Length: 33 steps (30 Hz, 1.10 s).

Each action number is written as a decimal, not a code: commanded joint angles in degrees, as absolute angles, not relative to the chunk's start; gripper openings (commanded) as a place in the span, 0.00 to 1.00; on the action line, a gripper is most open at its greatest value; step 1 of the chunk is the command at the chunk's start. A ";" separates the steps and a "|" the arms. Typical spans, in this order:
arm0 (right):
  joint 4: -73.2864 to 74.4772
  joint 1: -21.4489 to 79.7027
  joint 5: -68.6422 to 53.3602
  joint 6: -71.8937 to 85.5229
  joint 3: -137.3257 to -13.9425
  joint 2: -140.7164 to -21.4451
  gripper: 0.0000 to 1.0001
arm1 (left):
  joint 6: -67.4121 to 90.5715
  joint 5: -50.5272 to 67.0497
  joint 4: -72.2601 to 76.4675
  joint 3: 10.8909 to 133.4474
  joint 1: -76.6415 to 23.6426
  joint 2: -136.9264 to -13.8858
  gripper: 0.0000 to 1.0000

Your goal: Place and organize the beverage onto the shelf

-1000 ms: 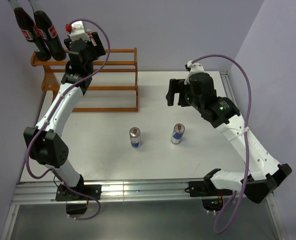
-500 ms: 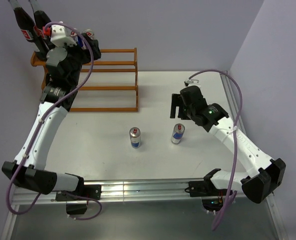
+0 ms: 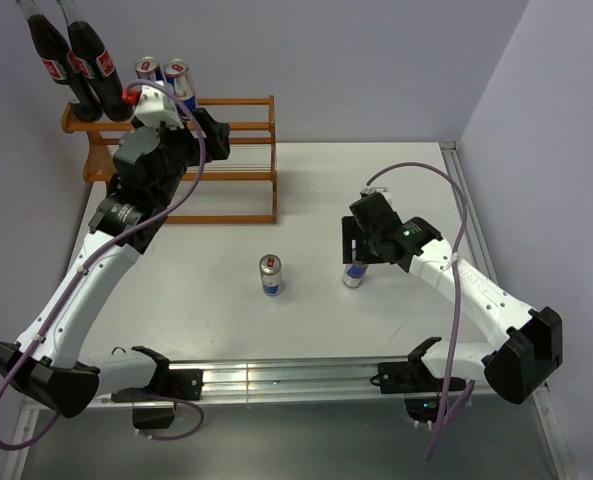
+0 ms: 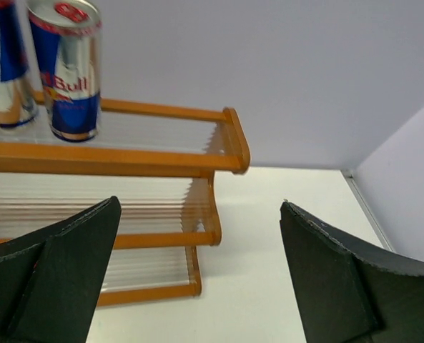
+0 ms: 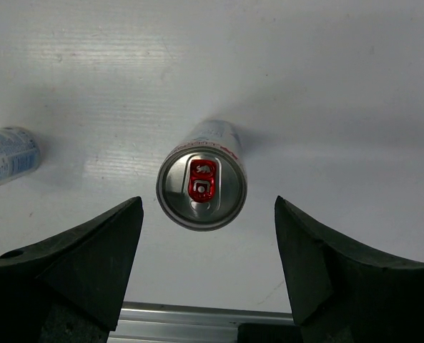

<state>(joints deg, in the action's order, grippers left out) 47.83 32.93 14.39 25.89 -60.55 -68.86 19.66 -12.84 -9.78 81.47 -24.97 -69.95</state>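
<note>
Top view, surface: a white table (image 3: 306, 190) is set into a corner of pale lilac walls (image 3: 376, 60), and a metal rail (image 3: 276, 378) is fixed along its near edge.
Top view, shelf: the shelf (image 3: 236, 150) is placed at the table's far left corner. Cola bottles (image 3: 96, 65) and shelf cans (image 3: 179, 72) are lined up from the left end of its top tier.
Top view, table cans: the middle can (image 3: 270, 275) is stood near the table's centre, with the right can (image 3: 353, 272) beside it.
Left wrist, end effector: the left gripper (image 4: 199, 207) is spread wide before the shelf's (image 4: 161, 161) right end. Nothing is held or touched.
Left wrist, writing: "Bull" is read on one shelf can (image 4: 68, 78).
Right wrist, end effector: the right gripper (image 5: 208, 204) is parted on either side of the upright right can (image 5: 201, 184), with gaps left on both sides.
Right wrist, markings: a red tab is seen on the silver lid. The side print cannot be read.
</note>
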 commanded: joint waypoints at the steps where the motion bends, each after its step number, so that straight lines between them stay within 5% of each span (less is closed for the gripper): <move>1: 46.85 33.66 13.62 25.58 -60.21 -69.87 0.81 | 19.69 -12.39 -10.19 80.77 -26.80 -69.43 1.00; 9: 44.74 34.19 13.36 24.79 -60.21 -73.74 0.75 | 17.93 -15.20 -10.46 78.05 -29.09 -70.75 1.00; 19: 47.54 34.54 16.08 23.82 -63.54 -73.74 0.34 | 16.79 -8.56 -6.34 72.71 -32.69 -71.72 1.00; 33: 55.72 34.98 18.46 21.45 -76.90 -71.63 0.26 | 7.30 20.47 26.44 50.11 -38.05 -66.88 1.00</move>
<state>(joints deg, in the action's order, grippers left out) 54.96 34.30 15.81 22.70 -72.07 -74.06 11.38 12.23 15.14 52.49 -36.32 -68.53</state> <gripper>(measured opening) 0.603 0.995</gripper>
